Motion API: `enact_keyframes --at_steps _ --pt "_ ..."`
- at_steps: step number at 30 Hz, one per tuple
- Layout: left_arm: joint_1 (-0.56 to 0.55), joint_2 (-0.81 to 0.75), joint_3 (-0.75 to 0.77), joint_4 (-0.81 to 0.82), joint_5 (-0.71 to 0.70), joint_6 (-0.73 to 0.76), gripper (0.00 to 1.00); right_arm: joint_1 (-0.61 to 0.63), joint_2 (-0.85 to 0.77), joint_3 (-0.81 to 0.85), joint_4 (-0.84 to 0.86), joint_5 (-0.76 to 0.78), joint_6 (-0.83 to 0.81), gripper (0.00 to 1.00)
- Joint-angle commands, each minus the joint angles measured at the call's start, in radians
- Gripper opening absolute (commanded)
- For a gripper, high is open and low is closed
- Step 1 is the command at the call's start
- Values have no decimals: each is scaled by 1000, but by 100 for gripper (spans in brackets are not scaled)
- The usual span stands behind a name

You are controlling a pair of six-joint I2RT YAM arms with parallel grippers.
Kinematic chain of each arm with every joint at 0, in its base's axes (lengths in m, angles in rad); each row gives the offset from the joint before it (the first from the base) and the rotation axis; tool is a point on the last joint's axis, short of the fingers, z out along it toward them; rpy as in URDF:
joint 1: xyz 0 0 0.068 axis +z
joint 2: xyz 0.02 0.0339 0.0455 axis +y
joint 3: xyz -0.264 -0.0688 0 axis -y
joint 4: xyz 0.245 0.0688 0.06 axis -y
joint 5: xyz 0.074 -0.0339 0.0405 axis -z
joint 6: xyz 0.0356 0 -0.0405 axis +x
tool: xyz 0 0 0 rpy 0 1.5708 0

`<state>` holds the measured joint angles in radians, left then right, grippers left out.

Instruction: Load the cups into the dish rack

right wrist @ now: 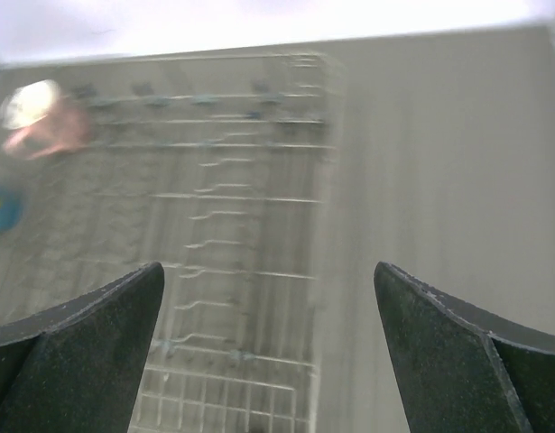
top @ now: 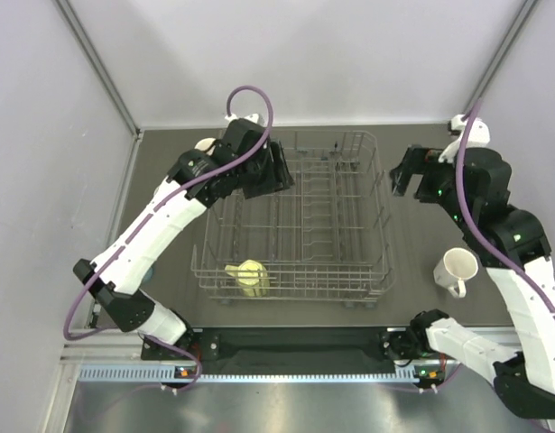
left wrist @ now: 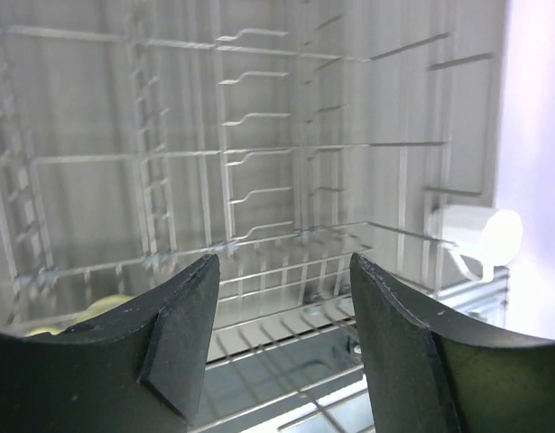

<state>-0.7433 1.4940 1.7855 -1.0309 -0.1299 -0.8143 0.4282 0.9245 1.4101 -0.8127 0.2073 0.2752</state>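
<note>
Two cups are showing clearly. Pink cup (right wrist: 38, 117), blurred, is sitting on the table (top: 412, 244) just outside the far left corner of the dish rack (top: 383, 225). Left gripper (top: 277, 170) is hanging over the rack's far left part, jaws parted, holding nothing. Yellow cup (top: 248, 278) is lying inside the rack at its near left corner. Right gripper (top: 405, 176) is hovering just beyond the rack's far right side, jaws spread wide, empty. White cup (top: 457, 269) is sitting on the table right of the rack, apart from it.

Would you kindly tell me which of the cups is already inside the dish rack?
The yellow cup, lying in the near-left corner of the dish rack. The white cup sits outside it, on the table to its right.
</note>
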Motion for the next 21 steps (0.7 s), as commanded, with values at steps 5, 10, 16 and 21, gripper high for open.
enact_keyframes --at_steps 5,10,16,21 --pt "47 72 156 35 114 127 65 -325 138 113 -353 135 162 100" --pt "128 110 186 3 249 162 64 -421 160 52 -399 73 185 99" --pt "287 89 190 -61 223 202 64 -460 188 67 -434 51 171 100" --pt "424 94 181 -184 -3 159 64 -460 229 115 -450 -12 136 100"
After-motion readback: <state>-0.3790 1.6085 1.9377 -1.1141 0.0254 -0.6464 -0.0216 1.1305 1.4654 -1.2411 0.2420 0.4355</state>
